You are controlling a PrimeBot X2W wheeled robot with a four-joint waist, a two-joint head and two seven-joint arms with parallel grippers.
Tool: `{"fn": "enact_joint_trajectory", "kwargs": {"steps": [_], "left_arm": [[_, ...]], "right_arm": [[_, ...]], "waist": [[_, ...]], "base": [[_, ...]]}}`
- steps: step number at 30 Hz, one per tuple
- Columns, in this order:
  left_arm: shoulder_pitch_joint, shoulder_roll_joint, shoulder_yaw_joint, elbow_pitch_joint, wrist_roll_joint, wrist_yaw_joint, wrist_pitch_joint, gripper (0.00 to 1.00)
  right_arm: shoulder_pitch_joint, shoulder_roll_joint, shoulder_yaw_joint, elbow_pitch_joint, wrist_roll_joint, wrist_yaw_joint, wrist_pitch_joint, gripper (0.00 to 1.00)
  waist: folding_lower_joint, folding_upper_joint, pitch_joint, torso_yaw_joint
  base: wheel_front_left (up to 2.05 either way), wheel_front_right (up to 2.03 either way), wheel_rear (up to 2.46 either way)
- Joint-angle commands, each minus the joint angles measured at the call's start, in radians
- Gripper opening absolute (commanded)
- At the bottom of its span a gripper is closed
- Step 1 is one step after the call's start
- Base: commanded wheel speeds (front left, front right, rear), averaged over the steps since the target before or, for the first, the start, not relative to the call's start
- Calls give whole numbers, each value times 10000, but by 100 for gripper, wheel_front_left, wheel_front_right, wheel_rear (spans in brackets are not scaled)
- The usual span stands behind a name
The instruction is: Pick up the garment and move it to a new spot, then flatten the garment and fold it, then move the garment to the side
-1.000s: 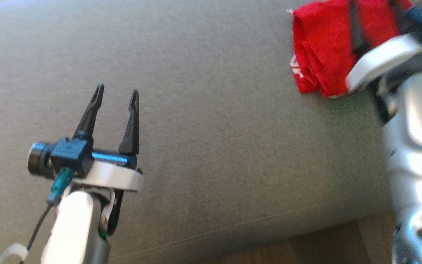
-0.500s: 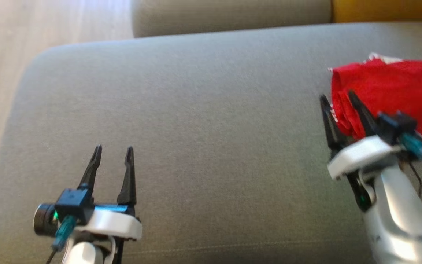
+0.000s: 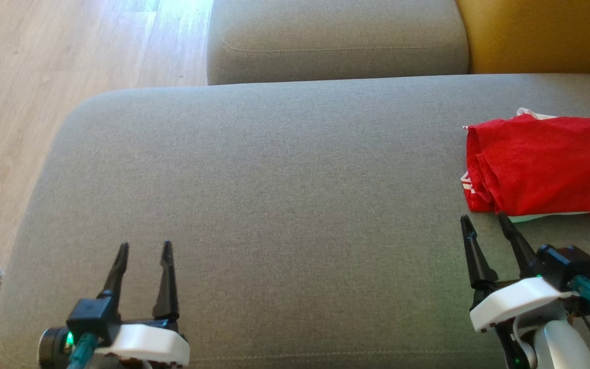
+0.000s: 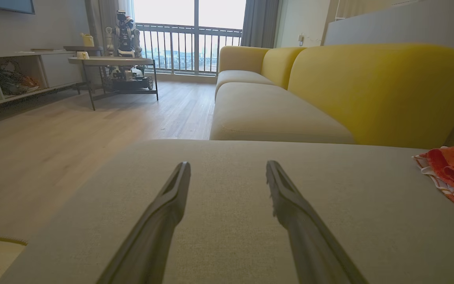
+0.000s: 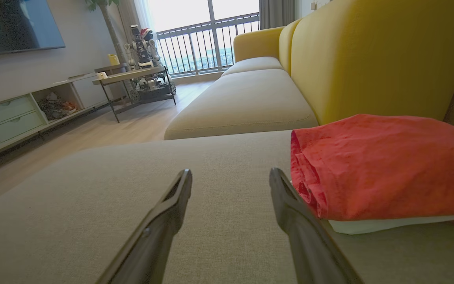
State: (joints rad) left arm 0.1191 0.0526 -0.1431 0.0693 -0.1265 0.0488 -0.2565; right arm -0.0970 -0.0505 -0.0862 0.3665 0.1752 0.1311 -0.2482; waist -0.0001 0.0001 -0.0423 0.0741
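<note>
The left claw (image 3: 144, 246) is spread, its two fingers well apart with nothing between them, poised over the bare grey seat (image 3: 274, 179) at the near left (whether the tips touch the fabric I cannot tell). The right claw (image 3: 483, 219) is spread just as wide and is also empty. Its tips point at the near edge of the garment (image 3: 541, 164) and stop just short of it. In the right wrist view the right-hand finger sits just beside the garment's rolled corner, and contact there cannot be judged. The garment is red and folded into a thick, compact bundle with soft rolled folds along its left edge. A white layer peeks out under its near edge and at its far corner, and a bit of red-and-white print shows at the left side. It lies at the right end of the seat, close to the yellow backrest (image 3: 530, 36).
</note>
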Motion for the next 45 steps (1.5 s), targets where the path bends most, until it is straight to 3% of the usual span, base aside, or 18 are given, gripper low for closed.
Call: {"fn": "enact_joint_trajectory", "kwargs": {"steps": [1,15,21,45], "left_arm": [[-420,-22,457,-248,-118,232,-53,100],[-310,-23,526,-6,174,-37,-53,100],[-264,-23,722,-270,364,81,-53,100],[-170,-24,1094,-544,-701,-392,-53,100]], "right_arm": [[-191,1,325,-509,-94,-4,-133,100],[-150,2,473,-795,13,-4,-135,100],[-155,2,492,-773,-9,-4,-135,100],[-206,3,637,-826,-75,-4,-135,100]], "waist": [[1,-1,-2,-17],[1,-1,2,-82],[1,-1,9,-107],[1,-1,69,-267]], "base": [[0,0,0],[0,0,0],[0,0,0],[0,0,0]]}}
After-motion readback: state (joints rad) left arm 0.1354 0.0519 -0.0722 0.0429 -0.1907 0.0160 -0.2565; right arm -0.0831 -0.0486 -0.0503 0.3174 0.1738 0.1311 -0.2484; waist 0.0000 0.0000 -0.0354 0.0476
